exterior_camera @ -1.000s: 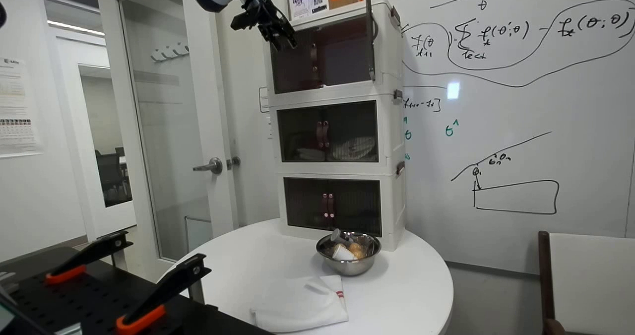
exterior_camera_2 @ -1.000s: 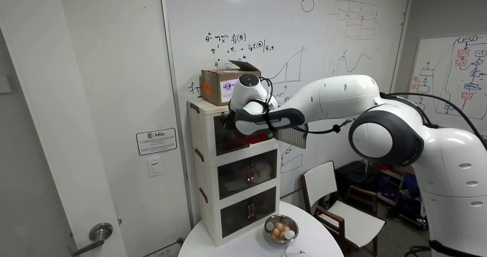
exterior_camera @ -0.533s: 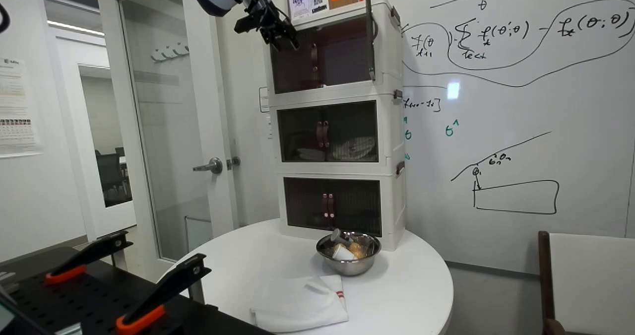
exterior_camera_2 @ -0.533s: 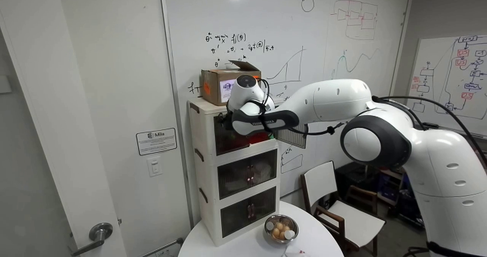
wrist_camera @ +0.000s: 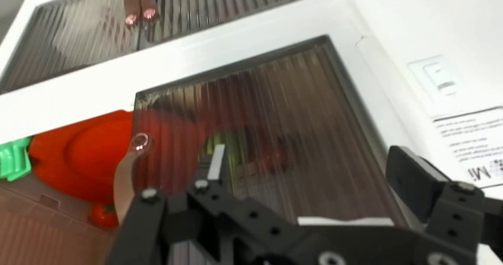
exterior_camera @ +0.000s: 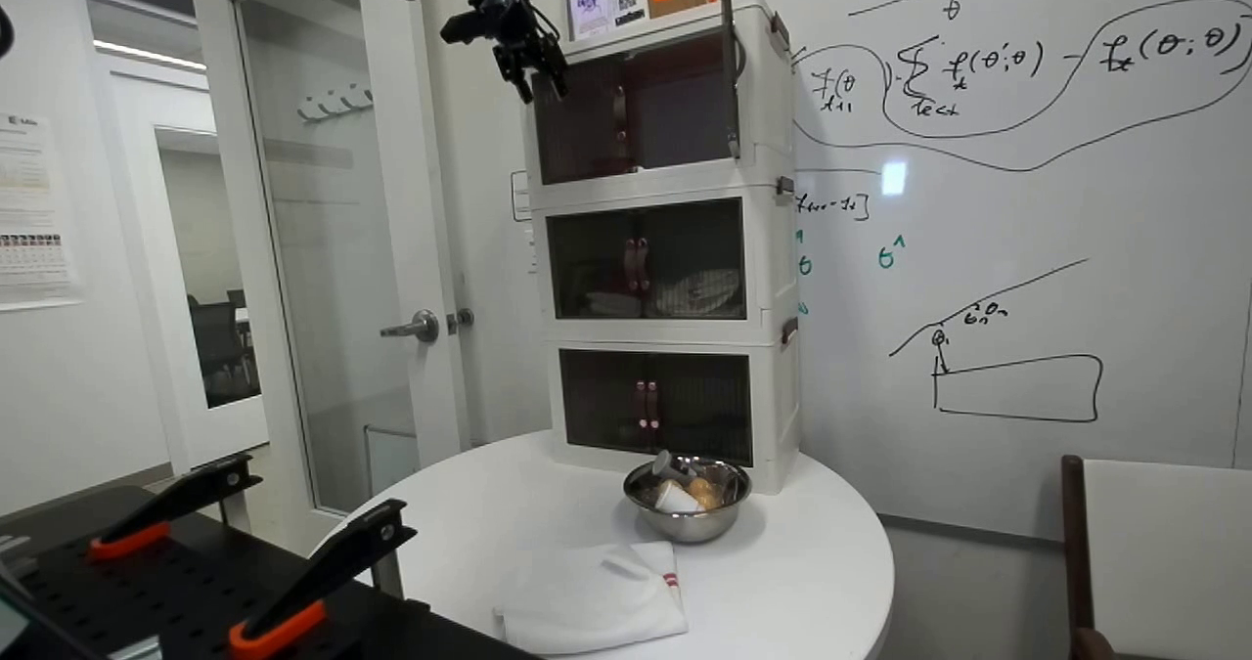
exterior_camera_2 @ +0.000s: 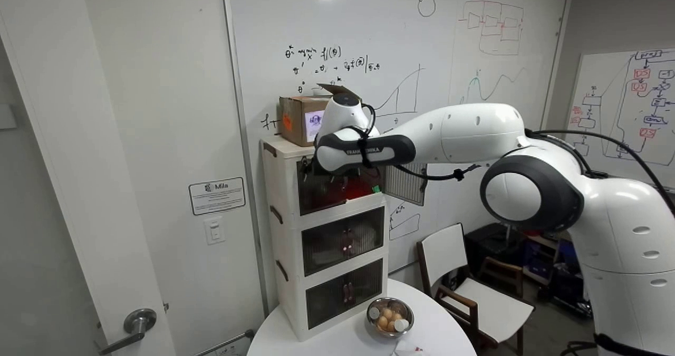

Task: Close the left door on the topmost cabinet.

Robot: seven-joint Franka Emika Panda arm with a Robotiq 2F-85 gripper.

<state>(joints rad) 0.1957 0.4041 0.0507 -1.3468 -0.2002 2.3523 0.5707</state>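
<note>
The topmost cabinet [exterior_camera: 766,117] is the top unit of a white stack; it also shows in an exterior view [exterior_camera_2: 279,187]. Its left door [exterior_camera: 577,137], dark tinted and ribbed, lies in or very near its opening. In the wrist view the left door [wrist_camera: 298,112] looks about flush with the white frame; a tiny gap cannot be ruled out. Its handle [wrist_camera: 125,182] is at the free edge. My gripper [exterior_camera: 544,90] is open and empty in front of the door's upper left part. In the wrist view the gripper [wrist_camera: 308,155] has its fingers wide apart over the door; contact cannot be told.
The right door [exterior_camera_2: 405,183] of this cabinet stands swung outward. A cardboard box [exterior_camera: 641,0] sits on top. Red items [wrist_camera: 82,155] show inside the cabinet. Two similar closed units are below. A metal bowl [exterior_camera: 690,523] and white cloth [exterior_camera: 592,601] lie on the round table [exterior_camera: 440,504].
My gripper has moved left, away from the door's middle, in an exterior view, and the fingers have turned. The gripper has stayed at about the same height. The door shows no visible change.
</note>
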